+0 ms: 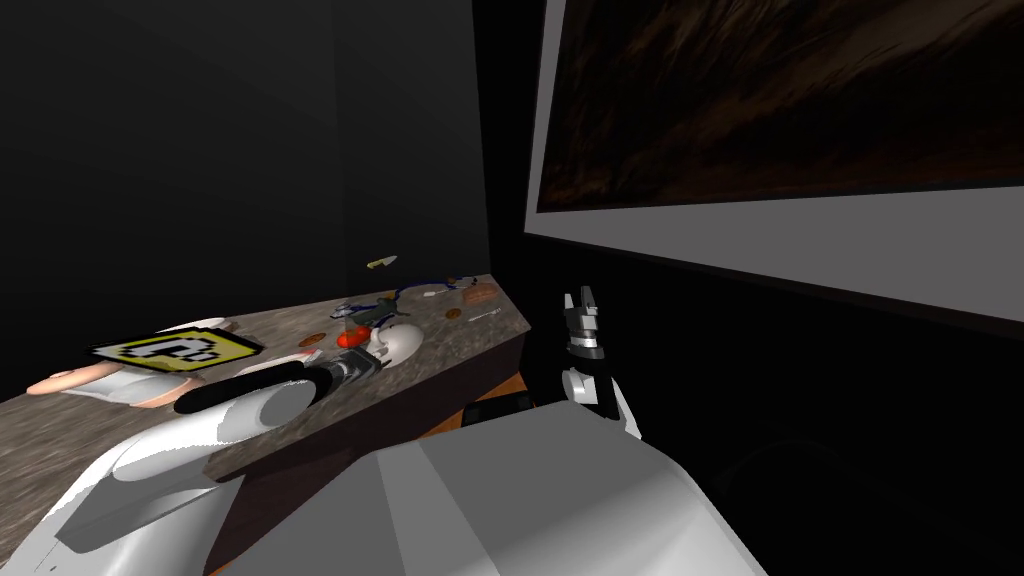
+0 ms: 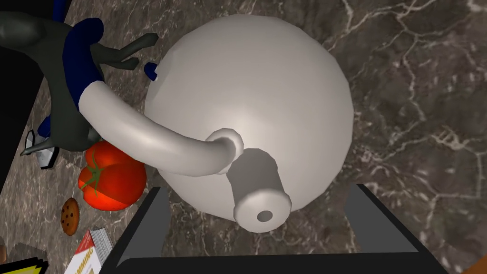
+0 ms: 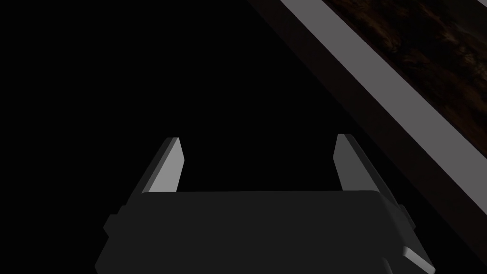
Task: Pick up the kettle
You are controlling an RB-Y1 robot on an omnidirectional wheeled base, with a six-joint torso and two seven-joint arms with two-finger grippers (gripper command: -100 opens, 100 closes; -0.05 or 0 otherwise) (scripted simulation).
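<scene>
left claw (image 2: pixel 259 189) wide open just above round white kettle w/ curved handle (image 2: pixel 266 95) on dark marbled counter (image 2: pixel 418 119); kettle centred in claw gap, prob lined up for handle grab; right claw (image 3: pixel 257 140) wide too, parked aside

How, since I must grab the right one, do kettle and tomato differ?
The kettle is plain white; the tomato is red with a green stalk. The kettle is far bigger, with a curved tube and a stub; the tomato is a lobed ball. The kettle lies in line with the open left claw; the tomato lies outside its fingers. Both rest on the marbled counter.
</scene>
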